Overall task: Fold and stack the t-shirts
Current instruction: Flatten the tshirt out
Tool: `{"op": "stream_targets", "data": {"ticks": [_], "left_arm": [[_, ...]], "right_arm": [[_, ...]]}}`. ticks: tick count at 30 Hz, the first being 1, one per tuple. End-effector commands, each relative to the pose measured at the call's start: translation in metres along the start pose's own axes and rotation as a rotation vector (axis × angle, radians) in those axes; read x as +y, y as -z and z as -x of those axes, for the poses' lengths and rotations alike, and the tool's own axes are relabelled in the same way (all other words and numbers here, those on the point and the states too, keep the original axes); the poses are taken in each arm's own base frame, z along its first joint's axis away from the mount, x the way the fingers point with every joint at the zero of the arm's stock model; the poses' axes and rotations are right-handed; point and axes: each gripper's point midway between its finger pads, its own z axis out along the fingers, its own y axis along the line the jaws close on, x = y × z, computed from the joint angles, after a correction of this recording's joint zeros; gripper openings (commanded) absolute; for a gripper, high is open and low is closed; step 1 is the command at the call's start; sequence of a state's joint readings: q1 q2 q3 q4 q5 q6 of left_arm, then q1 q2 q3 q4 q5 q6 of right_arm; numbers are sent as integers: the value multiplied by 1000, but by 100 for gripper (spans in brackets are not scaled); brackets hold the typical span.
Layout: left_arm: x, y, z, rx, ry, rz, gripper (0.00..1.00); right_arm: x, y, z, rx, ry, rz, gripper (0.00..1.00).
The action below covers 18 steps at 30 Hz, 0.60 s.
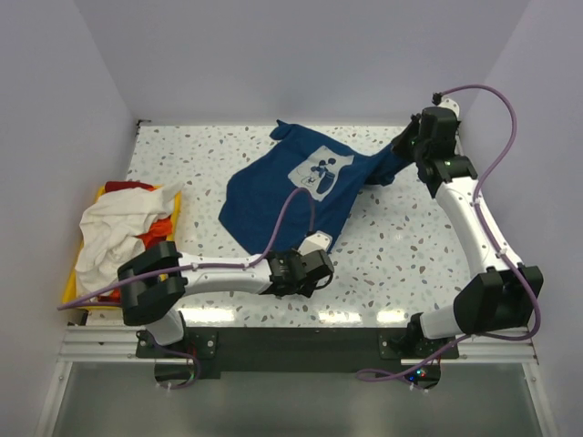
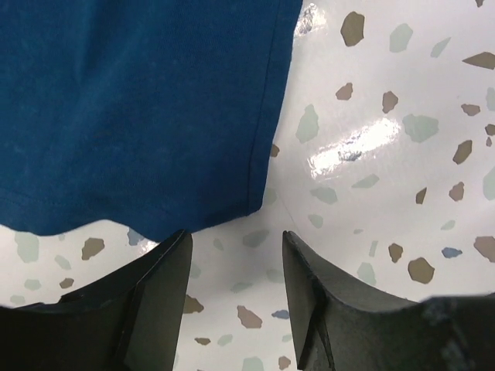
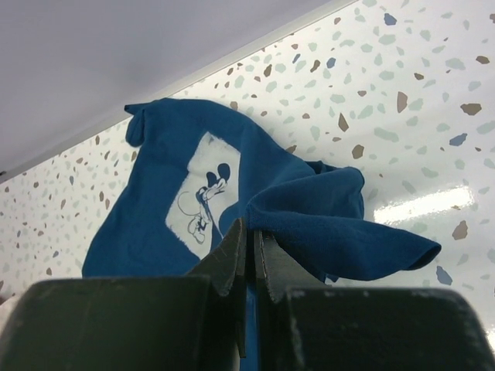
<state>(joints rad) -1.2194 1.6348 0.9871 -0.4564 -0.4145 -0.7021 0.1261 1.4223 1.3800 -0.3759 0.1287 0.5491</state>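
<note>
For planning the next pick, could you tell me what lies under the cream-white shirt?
Under the cream-white shirt, red cloth and orange cloth peek out; the yellow bin is otherwise covered.

No readable text or numbers.

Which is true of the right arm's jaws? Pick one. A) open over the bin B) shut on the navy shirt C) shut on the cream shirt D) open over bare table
B: the right wrist view shows those jaws pinched on a fold of the navy shirt.
</note>
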Motion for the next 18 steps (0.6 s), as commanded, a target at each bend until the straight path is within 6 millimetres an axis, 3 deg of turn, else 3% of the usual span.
{"op": "stream_targets", "data": {"ticks": [1,7,11,14,17,18], "left_arm": [[-3,-4,27,-89,-34,44,55],[-7,-21,29,-88,-65,86,52],[3,-26,22,-81,-70,143,49],[11,-29,20,-86,-77,179,39],[19,-23,26,-103,-77,219,10],[24,-14,32,-119,-74,231,8]], "right_arm": [[14,2,13,-30,-5,52,0],[17,2,12,-25,-11,67,0],[17,1,12,-26,-11,65,0],[18,2,13,-28,-15,70,0],[19,4,16,-33,-17,70,0],[21,6,21,-44,-15,73,0]]}}
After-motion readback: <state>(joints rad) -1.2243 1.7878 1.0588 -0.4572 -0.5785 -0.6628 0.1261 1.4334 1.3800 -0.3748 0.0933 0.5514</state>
